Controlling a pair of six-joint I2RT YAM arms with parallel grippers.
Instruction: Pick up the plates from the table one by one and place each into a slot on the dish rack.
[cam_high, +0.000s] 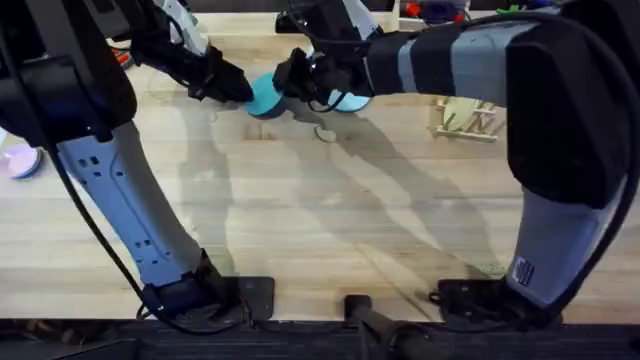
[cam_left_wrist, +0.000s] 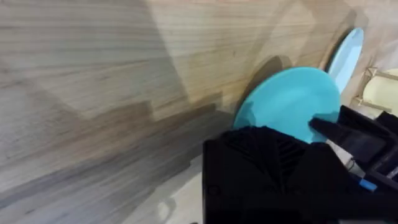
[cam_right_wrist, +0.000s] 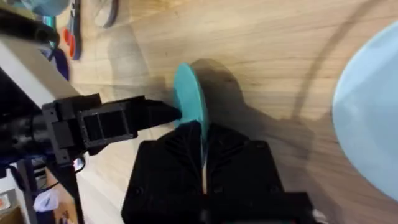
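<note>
The teal plate (cam_high: 265, 96) stands tilted on its rim on the table (cam_high: 330, 220), between both grippers. My right gripper (cam_high: 292, 80) reaches across the middle and is shut on the plate's rim; the right wrist view shows the teal plate (cam_right_wrist: 188, 99) edge-on, running down between my right gripper's (cam_right_wrist: 203, 134) fingers. My left gripper (cam_high: 238, 90) is shut, its tip against the plate's other side (cam_right_wrist: 166, 112). In the left wrist view the teal plate (cam_left_wrist: 287, 102) faces me above my left gripper (cam_left_wrist: 267, 143). The light sky-blue plate (cam_high: 351, 100) lies just right of it. The dish rack (cam_high: 470, 120) is at the right.
A cream-yellow plate (cam_left_wrist: 380, 93) sits in the dish rack. A cable's shadow lies on the table near the plates. A lilac round thing (cam_high: 20, 160) sits at the left edge. Coloured clutter (cam_high: 440, 12) lines the back.
</note>
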